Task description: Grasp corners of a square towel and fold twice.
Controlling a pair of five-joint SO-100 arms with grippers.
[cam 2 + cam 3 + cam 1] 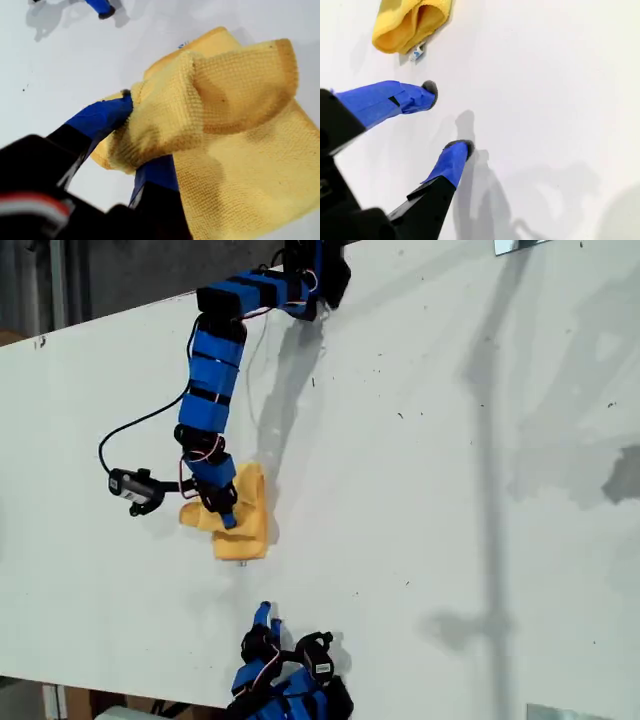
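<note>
In the exterior view the towel [243, 522] lies bunched on the table [450, 490], folds unfinished. First wrist view — our first end effector [131, 135] pinches a fold. Second wrist view — our second end effector [451, 117] gapes empty, apart.

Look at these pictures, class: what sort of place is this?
Probably a workshop or lab test bench: a bare white table with scuff marks, two blue robot arms mounted at its edges, and just a yellow towel for practice.
</note>
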